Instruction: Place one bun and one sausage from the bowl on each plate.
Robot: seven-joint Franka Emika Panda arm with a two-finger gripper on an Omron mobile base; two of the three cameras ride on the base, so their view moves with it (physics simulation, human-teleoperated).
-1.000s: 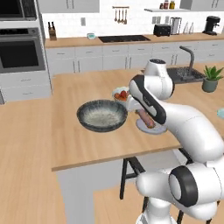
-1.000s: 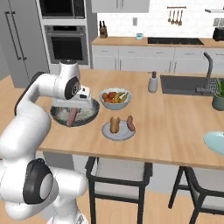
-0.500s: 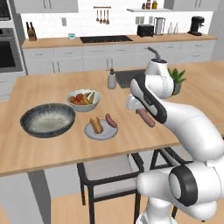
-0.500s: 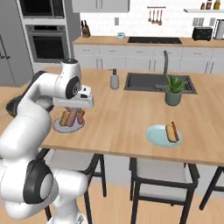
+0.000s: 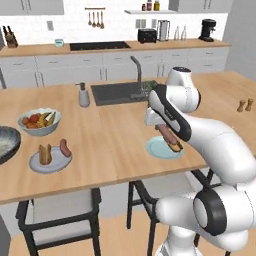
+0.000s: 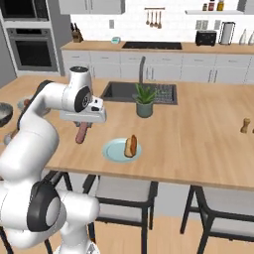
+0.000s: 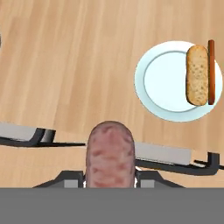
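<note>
Gripper: the gripper (image 6: 82,130) was clamped on a sausage (image 7: 110,153), which hung down between its fingers above the counter.
Surface: a long wooden counter (image 5: 110,145) with a sink (image 6: 130,92) set into it and a small potted plant (image 6: 144,101) beside the sink.
Room: a kitchen with grey cabinets, a wall oven (image 6: 33,48), a cooktop, a toaster (image 5: 146,35) and hanging utensils along the back wall; dark chairs stood under the counter.
Near plate: a pale plate (image 7: 162,83) lay on the counter just beside the gripper, with a bun (image 7: 197,74) at one edge.
Far plate: a second plate (image 5: 49,159), well away to the left, carried a bun and a sausage.
Bowl: the dark bowl (image 5: 6,142) sat at the left end, past a fruit bowl (image 5: 40,121).
</note>
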